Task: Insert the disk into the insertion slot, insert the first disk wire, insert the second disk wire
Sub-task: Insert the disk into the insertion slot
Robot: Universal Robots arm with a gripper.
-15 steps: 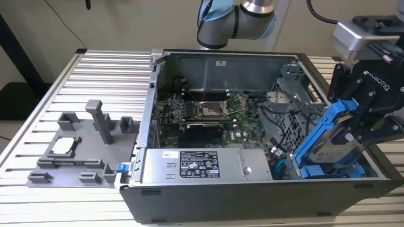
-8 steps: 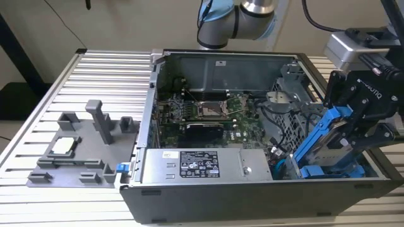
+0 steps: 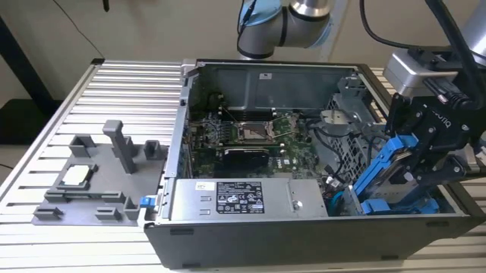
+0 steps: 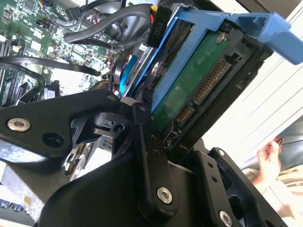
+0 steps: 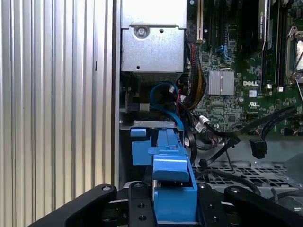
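Exterior view shows the end effector (image 3: 408,169) part open around the tilted, blue-framed disk (image 3: 386,158).

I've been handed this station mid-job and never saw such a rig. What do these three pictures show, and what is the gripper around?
The exterior view comes from a camera off the arm. It shows a robot arm reaching over an open computer case that sits on a slatted metal table. Beside the case, on the exterior view's left, lies a grey fixture tray. Inside the case are the motherboard and the silver power-supply box. The two wrist views come from cameras riding on the arm, by the black gripper. It is part open around the disk, the drive in the bright blue carrier. The disk is tilted, with its lower end inside the case at the exterior view's right. The second wrist view shows the disk's green circuit board.
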